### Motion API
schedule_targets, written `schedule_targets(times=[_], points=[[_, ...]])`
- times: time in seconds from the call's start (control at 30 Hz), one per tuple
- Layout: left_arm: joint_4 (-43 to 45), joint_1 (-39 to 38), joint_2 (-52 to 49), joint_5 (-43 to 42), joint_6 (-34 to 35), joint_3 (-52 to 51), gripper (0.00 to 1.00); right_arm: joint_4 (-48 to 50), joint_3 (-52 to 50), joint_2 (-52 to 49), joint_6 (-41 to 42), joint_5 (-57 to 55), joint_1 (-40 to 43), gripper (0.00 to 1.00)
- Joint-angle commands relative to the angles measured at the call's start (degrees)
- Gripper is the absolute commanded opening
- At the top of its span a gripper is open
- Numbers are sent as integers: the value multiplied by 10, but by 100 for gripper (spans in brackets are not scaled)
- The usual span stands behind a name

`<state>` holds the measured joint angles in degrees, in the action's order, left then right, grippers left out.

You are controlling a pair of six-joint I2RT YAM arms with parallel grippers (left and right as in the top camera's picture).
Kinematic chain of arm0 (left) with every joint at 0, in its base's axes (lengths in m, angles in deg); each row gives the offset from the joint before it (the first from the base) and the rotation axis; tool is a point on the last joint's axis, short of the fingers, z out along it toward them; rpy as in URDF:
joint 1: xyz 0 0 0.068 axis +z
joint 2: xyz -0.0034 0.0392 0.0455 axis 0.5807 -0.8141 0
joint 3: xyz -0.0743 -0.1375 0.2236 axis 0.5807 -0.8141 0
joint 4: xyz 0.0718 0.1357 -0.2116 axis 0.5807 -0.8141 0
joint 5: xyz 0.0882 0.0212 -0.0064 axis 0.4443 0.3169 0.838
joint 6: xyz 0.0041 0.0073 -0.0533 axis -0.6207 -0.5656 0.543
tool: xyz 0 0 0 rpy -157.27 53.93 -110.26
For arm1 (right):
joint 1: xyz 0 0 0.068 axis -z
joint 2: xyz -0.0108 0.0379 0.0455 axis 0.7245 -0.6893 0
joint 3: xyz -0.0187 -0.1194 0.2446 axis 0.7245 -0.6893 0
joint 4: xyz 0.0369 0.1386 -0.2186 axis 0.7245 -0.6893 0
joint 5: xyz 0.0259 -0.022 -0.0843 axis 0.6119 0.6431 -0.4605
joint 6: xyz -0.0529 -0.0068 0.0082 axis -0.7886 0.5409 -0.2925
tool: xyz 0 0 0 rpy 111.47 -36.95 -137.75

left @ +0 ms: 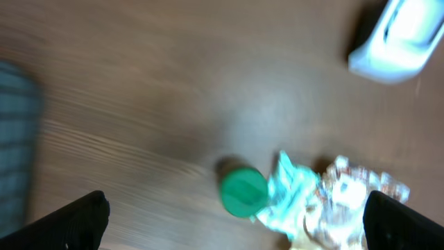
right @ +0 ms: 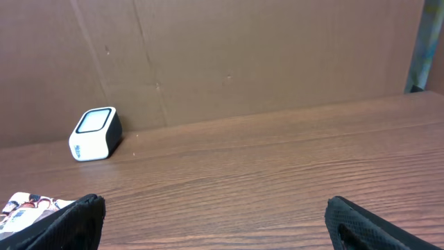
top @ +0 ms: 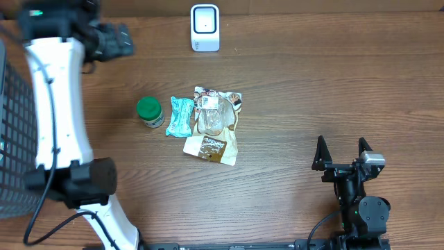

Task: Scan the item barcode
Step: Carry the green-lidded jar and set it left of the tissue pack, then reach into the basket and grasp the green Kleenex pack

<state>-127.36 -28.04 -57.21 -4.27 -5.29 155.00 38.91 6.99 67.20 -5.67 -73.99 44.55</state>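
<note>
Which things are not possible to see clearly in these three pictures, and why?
1. Barcodes, overhead: print on the snack bag is too small to read.
2. Left wrist view: motion blur smears the green-lidded jar and teal packet; the frame corner cuts the scanner.
3. Overhead: the left edge cuts off the basket.

Wood-grain table (top: 312,90), brown cardboard wall (right: 243,55) behind, wire basket (top: 10,139) alongside.

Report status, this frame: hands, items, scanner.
Left hand open, empty, over table far left. Right hand open, empty, near edge. Jar, teal packet, snack bag lie short of scanner. Nothing between.
</note>
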Motion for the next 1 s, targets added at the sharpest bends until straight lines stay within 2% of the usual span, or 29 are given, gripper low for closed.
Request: schedule_targets(times=[0.0,0.1,0.2,0.33,0.47,0.7,0.97], points=[[-37,81,24,47,44,98,99,3,-6,5,0,-1,4,100],[-66,160,24,66,80,140,100,3,-6,5,0,-1,4,100],[-71,239,23,66,92,141,100,3,-6,5,0,-1,4,100],[-47,333,19,64,100,103,97,3,-6,5,0,-1,4,100],[-4,395,17,61,101,35,91,3,-6,5,0,-1,4,100],[118,442,12,49,96,-145,81,3,-6,5,0,-1,4,100],[306,438,11,50,45,-333,79,3,-6,5,0,-1,4,100]])
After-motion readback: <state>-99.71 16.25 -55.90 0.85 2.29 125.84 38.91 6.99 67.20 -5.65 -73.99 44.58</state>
